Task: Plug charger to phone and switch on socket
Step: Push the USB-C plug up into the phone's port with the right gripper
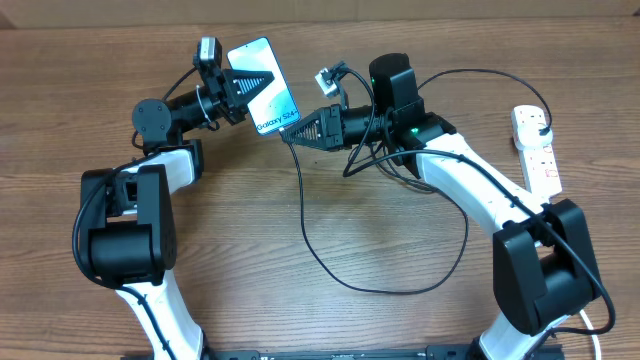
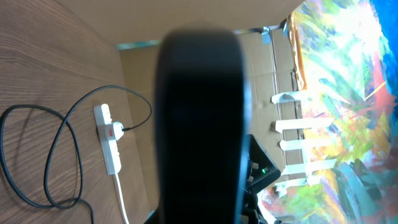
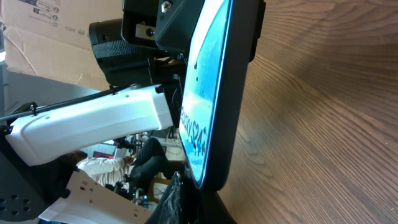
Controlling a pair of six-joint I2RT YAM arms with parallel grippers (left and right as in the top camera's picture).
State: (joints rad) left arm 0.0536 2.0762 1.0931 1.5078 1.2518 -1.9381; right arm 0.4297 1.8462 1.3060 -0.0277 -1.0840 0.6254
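Note:
My left gripper is shut on the phone and holds it tilted above the table, its lit blue screen up. In the left wrist view its dark back fills the middle. My right gripper is shut on the connector end of the charger and sits right at the phone's "Galaxy S24" end. In the right wrist view the phone stands edge-on just above my right fingers; the connector tip is hidden. The black cable loops across the table to the socket, where its plug sits.
The socket also shows in the left wrist view with its thick white lead and the black cable looped beside it. The left arm's white link is left of the phone. Cardboard boxes stand beyond the table.

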